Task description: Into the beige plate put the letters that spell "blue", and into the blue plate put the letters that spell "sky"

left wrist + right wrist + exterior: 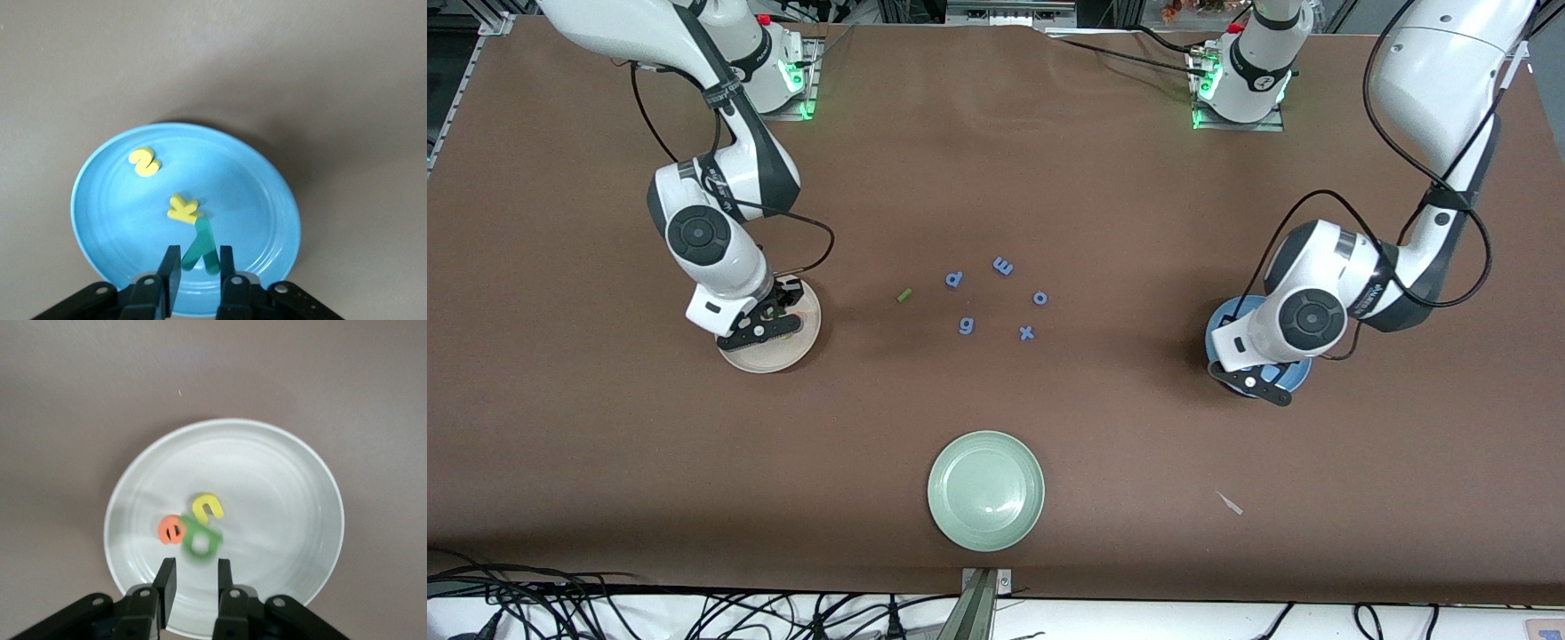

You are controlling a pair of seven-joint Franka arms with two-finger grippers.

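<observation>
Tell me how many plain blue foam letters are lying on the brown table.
5, clustered mid-table: the p and m nearest the robots' bases, the o toward the left arm's end, and the g and x nearest the front camera. The arms may hide more.

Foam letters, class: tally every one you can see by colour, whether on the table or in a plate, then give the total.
Blue letters on the table: 5
Yellow letters: 3
Green letters: 2
Teal letter: 1
Orange letter: 1
Total: 12
</observation>
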